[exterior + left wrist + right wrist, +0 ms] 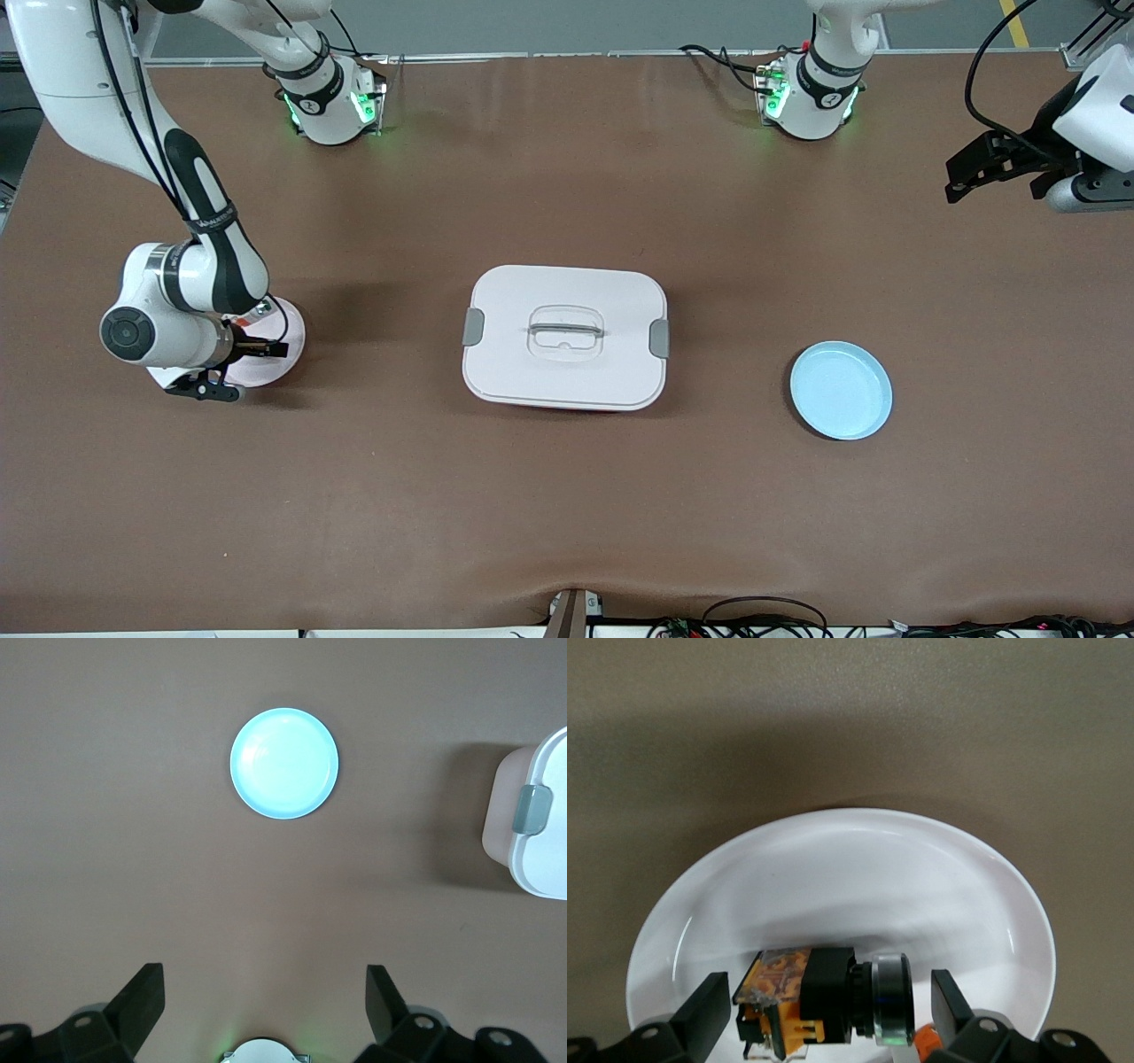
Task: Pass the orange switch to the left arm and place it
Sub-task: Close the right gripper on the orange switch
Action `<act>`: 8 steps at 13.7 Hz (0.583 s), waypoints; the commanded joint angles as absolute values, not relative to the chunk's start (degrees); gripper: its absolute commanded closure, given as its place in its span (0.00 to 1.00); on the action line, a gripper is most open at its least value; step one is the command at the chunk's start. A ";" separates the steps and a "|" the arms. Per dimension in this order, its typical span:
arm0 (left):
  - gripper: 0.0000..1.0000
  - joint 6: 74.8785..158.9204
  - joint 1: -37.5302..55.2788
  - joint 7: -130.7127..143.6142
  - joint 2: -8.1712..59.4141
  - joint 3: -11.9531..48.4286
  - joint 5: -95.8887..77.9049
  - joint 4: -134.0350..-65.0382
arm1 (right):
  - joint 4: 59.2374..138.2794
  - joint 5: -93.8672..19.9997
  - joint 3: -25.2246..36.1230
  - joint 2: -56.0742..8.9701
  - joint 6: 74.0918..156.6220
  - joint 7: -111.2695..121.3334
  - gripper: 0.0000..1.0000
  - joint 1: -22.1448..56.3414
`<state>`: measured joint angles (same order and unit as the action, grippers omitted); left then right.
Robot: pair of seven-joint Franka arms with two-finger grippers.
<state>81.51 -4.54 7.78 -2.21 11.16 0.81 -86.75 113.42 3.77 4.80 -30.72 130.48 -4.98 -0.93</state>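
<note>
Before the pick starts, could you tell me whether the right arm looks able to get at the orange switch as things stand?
Probably yes. The right gripper hangs low over the white plate with its jaws open on either side of the switch, and nothing lies between them. The box sits well apart at mid-table.

My work surface is a wide table (567, 514) covered in a matte brown mat that reaches almost edge to edge. The mat bulges slightly at the edge nearest the front camera, where loose black cables (762, 620) lie tangled. Past the table's top edge I see a strip of grey floor (567, 27) with a yellow line (1014, 22). Even light throws soft shadows on the mat.
</note>
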 commanded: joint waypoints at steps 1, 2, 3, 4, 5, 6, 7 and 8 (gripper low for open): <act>0.00 81.30 -4.83 7.73 -0.45 11.51 1.41 -85.34 | 113.47 5.19 4.31 -30.94 131.13 -5.71 0.00 -1.49; 0.00 81.30 -4.57 8.00 0.08 11.51 1.84 -85.34 | 113.55 5.27 4.31 -31.11 131.13 -5.63 0.00 -1.49; 0.00 81.39 -4.57 8.00 0.61 11.51 1.85 -85.34 | 113.47 5.19 4.31 -31.11 131.22 -5.63 0.00 -1.49; 0.00 81.39 -4.57 8.09 0.96 11.43 1.67 -85.34 | 113.47 5.19 4.31 -31.11 131.22 -5.63 0.00 -1.49; 0.00 81.47 -4.48 8.09 1.05 11.51 1.58 -84.99 | 113.47 5.19 4.31 -31.11 131.13 -5.63 0.08 -1.49; 0.00 82.00 -4.48 8.09 1.23 11.51 1.50 -83.95 | 113.47 5.19 4.31 -31.11 131.13 -5.63 0.24 -1.41; 0.00 82.18 -4.40 8.09 1.23 11.60 1.23 -83.67 | 113.47 5.19 4.31 -31.11 131.05 -5.63 0.43 -1.41; 0.00 82.61 -4.31 8.09 1.23 11.60 1.14 -83.67 | 113.47 5.19 4.31 -31.11 131.04 -5.63 0.58 -1.41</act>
<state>82.50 -4.48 7.78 0.94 11.19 0.81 -85.52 113.45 3.77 4.77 -30.89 130.62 -4.97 -0.92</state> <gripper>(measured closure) 0.000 0.172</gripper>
